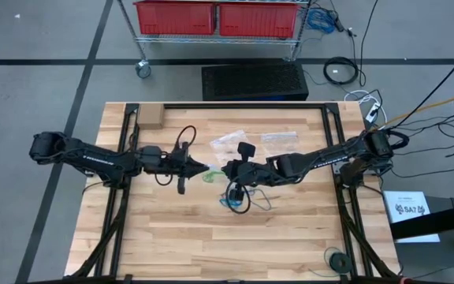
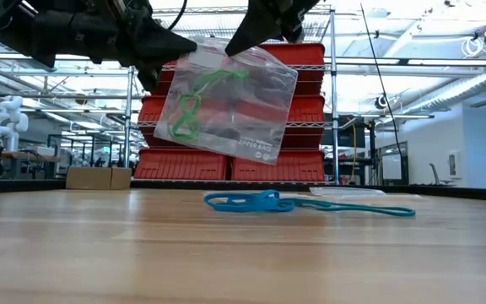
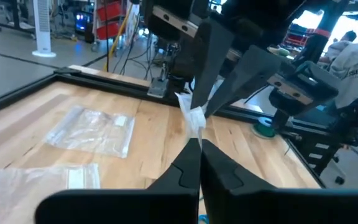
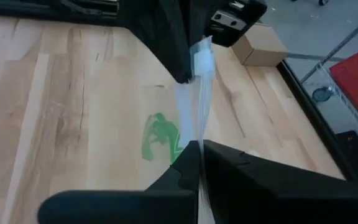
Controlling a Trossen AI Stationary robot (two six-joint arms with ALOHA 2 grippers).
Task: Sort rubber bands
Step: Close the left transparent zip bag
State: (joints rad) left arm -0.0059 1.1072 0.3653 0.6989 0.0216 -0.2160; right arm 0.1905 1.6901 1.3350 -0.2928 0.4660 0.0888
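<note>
Grippers, left (image 2: 163, 72) and right (image 2: 234, 46), each pinched a top corner of a clear bag (image 2: 243, 110) holding green rubber bands (image 2: 194, 105) above mid-tabletop (image 1: 290, 237). Blue bands (image 2: 247, 201) lay beneath; bagging those apparently came next, requiring one gripper to let go.

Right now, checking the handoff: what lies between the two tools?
A clear bag holding green rubber bands, pinched by the left tool and right tool; the low view shows it.

Wood table (image 1: 172, 237), blue bands (image 2: 251, 201) (loose), empty bags (image 3: 92, 130)
</note>
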